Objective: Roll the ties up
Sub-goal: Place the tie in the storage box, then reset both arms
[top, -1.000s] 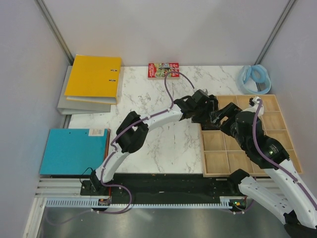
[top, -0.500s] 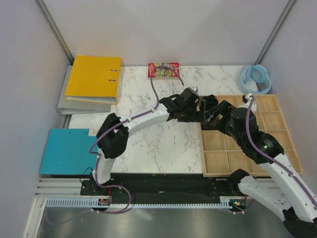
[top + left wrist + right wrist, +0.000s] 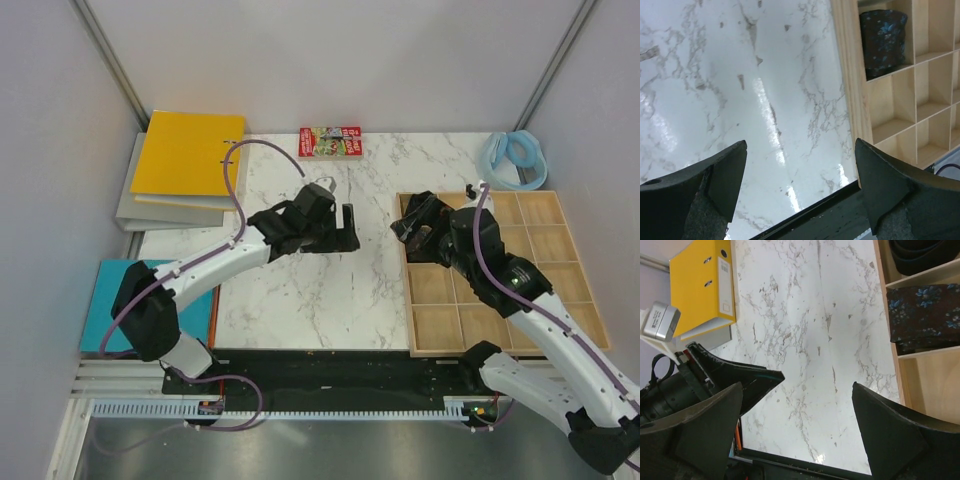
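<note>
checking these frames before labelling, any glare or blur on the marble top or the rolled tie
Left wrist: bright glare streaks run down the marble table, and the rolled tie in the wooden tray looks slightly soft. Right wrist: only a small glint near the bottom edge, and the tie's blue pattern reads sharply. Top external: even light, no glare to see on the marble.

In the right wrist view, a dark roll (image 3: pixel 920 255) at one o'clock is cut off by the top edge, so it is hard to tell what it is. The flowered tie (image 3: pixel 925 315) at three o'clock runs off the side. From above, the right arm (image 3: pixel 480 255) covers the tray (image 3: pixel 560 300) at its ten o'clock corner.
</note>
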